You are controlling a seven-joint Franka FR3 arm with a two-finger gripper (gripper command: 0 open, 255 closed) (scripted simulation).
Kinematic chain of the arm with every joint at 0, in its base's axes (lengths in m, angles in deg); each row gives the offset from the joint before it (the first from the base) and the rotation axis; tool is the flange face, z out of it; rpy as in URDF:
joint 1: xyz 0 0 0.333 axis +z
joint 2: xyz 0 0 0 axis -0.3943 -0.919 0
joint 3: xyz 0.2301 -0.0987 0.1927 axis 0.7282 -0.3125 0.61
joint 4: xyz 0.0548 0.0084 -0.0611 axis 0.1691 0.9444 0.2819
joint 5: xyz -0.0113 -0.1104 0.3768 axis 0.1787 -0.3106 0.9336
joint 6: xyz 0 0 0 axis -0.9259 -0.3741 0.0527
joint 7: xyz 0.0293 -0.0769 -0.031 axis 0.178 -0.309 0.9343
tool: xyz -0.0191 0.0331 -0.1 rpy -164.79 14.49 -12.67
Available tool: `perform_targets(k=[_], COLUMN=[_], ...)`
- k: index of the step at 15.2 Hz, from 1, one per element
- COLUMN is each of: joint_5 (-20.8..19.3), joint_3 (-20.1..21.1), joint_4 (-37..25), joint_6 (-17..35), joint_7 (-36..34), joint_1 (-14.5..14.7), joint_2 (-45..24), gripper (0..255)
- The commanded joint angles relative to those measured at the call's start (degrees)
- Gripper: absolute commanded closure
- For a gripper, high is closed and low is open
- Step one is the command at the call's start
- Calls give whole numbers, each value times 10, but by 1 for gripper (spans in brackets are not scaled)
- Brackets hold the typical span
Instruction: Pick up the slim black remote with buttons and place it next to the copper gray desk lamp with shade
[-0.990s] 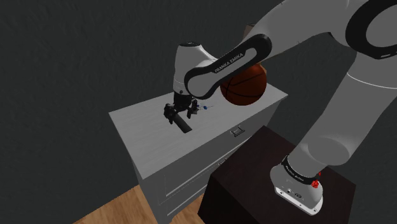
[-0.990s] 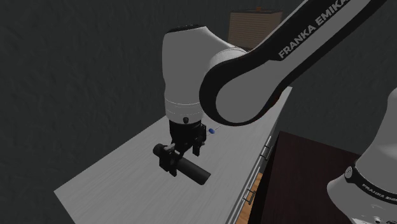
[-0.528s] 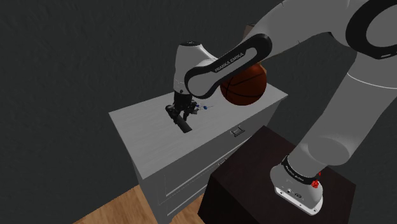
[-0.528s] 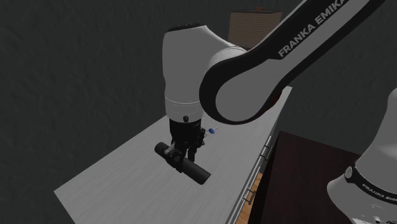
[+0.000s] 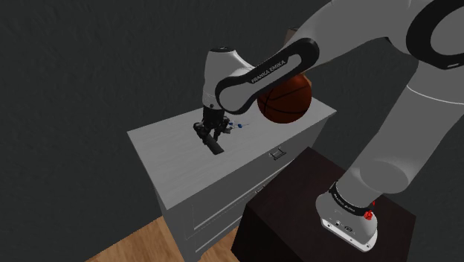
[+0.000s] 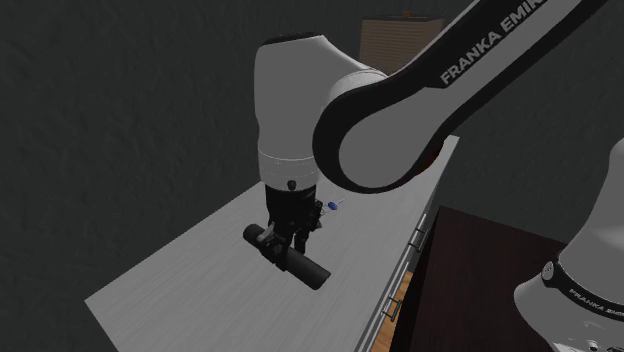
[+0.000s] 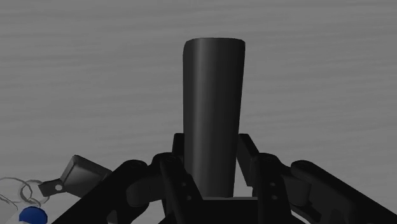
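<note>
White Franka arm (image 5: 387, 112) reaching over a grey chest of drawers (image 5: 163, 152). The shoulder view shows a basketball (image 5: 286, 100) on the chest top; the second exterior view shows a brown lamp shade (image 6: 398, 40) behind the arm. In the wrist view, the slim black remote (image 7: 213, 108) lies on the chest top, clamped between the fingers of the gripper (image 7: 213, 172). A blue-tagged key ring (image 7: 28, 213) lies just beside.

Slim black remote (image 7: 213, 108) flat on dresser (image 7: 318, 63) (clasped by pincer (image 7: 214, 173)).
</note>
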State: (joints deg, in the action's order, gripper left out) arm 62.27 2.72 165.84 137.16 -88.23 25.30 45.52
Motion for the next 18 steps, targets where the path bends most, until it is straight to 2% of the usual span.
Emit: perform_targets(k=[1, 18], joint_5=[6, 37], joint_3=[1, 1], joint_4=[-4, -64], joint_6=[-14, -143], joint_7=[4, 20], joint_1=[-1, -6], joint_2=[10, 84], gripper=[255, 255])
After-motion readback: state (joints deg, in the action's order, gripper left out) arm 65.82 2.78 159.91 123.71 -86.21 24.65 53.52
